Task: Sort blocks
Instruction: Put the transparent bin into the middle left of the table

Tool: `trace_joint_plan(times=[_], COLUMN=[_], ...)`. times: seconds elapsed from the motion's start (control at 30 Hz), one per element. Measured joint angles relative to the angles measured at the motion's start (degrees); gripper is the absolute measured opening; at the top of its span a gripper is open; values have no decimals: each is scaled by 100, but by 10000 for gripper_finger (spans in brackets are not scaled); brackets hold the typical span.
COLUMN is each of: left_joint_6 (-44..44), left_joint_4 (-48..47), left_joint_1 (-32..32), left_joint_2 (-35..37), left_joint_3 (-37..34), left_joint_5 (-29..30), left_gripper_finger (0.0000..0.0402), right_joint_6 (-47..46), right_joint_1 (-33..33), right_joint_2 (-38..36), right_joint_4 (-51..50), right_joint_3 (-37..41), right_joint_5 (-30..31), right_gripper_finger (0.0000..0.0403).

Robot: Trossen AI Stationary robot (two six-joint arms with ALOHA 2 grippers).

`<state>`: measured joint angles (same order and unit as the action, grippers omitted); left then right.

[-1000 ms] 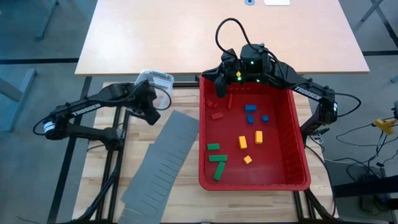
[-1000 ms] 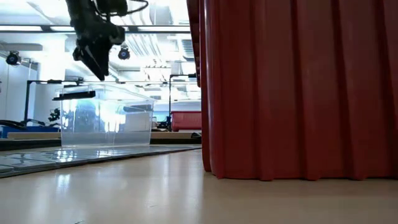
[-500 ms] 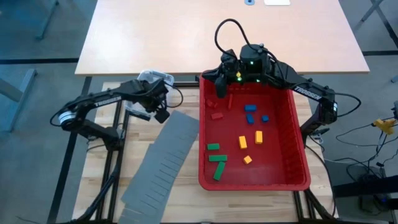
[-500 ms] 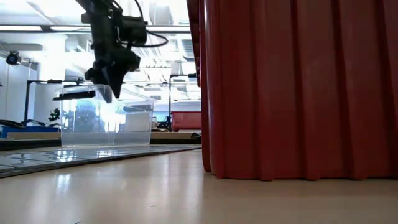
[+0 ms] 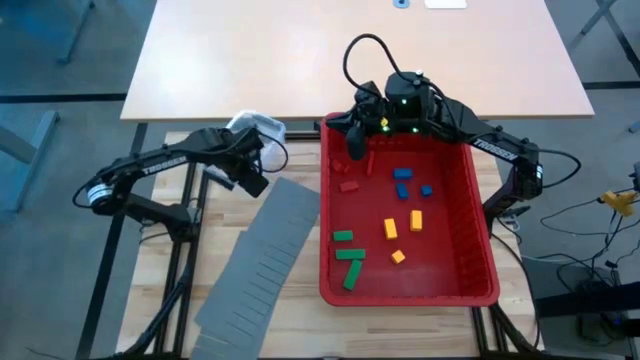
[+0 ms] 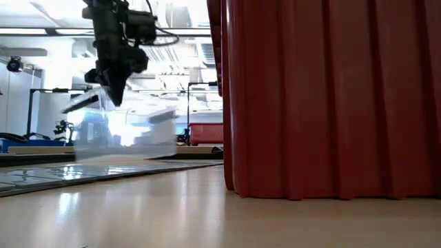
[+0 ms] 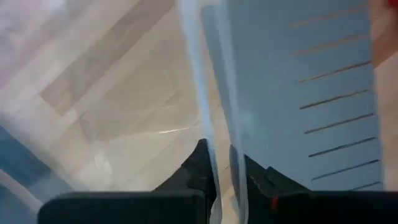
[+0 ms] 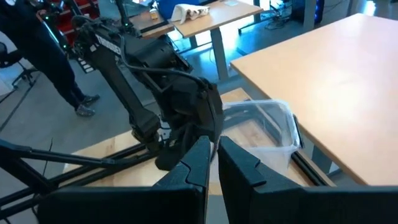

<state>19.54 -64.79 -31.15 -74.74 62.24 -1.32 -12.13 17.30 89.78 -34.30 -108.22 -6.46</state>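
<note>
The blocks lie in a red bin: red ones far left, blue, yellow and green nearer. A clear tub stands left of the bin, tipped and blurred in the low view. My left gripper is shut on the tub's wall. My right gripper hangs shut over the bin's far left corner, holding nothing. My left gripper pinches the clear tub's upper wall between its two fingers, one inside the tub and one outside. It comes from above, pointing down. The tub hangs tilted under the fingers; whether its base still touches the table I cannot tell.
A long grey slotted panel lies on the table between the tub and the bin. A pale tabletop stands beyond the far edge. A person's legs show in the room past the left arm.
My left gripper has come down from above onto the tub's rim and taken hold of its wall. The tub, upright on the table before, is now tipped and blurred in motion. My right gripper has kept still.
</note>
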Motion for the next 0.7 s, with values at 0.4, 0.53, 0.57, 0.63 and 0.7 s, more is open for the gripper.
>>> trace_joint_plan(times=[0.4, 0.53, 0.57, 0.63, 0.7], left_joint_6=[654, 976, 1081, 1364, 1671], left_joint_4=[-1341, -1514, -1472, -1405, -1425], left_joint_1=[132, 429, 538, 860, 1309], left_joint_2=[867, 1069, 1102, 1127, 1124], left_joint_3=[1007, 1123, 1123, 1123, 1112], left_joint_5=[-311, -631, -772, -971, -970], left_gripper_finger=[8, 8, 8, 8, 8], right_joint_6=[21, 21, 21, 21, 24], right_joint_1=[0, -2, -2, 0, 0], right_joint_2=[-1, -2, -4, -4, -4], right_joint_4=[7, 2, 4, -2, -9], right_joint_3=[0, 0, 0, 0, 0], right_joint_5=[2, 2, 2, 2, 2], right_gripper_finger=[14, 14, 14, 14, 14])
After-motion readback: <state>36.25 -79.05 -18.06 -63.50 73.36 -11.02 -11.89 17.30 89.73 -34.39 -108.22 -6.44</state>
